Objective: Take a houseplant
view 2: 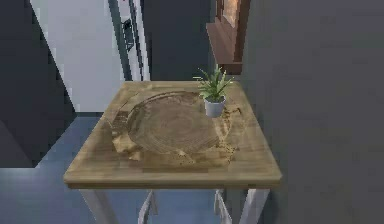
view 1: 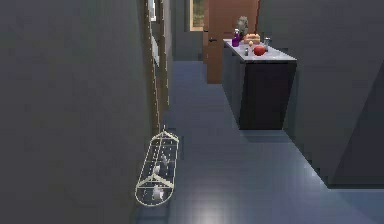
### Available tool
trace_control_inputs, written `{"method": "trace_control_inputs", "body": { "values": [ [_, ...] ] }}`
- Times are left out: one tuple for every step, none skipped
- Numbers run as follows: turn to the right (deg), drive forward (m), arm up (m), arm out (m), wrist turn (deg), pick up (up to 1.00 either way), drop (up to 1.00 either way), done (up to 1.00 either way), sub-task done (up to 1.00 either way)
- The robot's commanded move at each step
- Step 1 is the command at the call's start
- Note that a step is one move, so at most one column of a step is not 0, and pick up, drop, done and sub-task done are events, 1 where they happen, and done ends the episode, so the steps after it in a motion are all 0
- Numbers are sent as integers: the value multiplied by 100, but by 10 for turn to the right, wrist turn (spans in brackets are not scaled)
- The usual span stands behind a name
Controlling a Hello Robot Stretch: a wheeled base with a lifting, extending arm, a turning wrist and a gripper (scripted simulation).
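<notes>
In the forward view a dark wall (view 1: 70, 100) took the left of the frame, and blue floor (view 1: 240, 170) ran up to a dark desk (view 1: 262, 95) at the upper right, which carried a few small things I could not name. In the arm side view a wooden desk (view 2: 105, 165) spread across the lower middle of the frame. The houseplant (view 2: 213, 95) stood upright on it in a pale pot, just right of the frame's centre and near the desk's upper edge, below a brown wooden frame (view 2: 228, 35) on the wall. I judged the approach to be about done and the reach to be the step in hand. The state of my end effector I could not tell. The next move, I reckoned, called for lifting the arm above the desk's top and extending it toward the pot. The end effector needed to meet the pot low, under the leaves, without tipping it.
</notes>
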Motion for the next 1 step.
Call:
{"method": "trace_control_inputs", "body": {
  "values": [
    [0, 0, 38, 0, 0, 0, 0, 0, 0]
  ]
}}
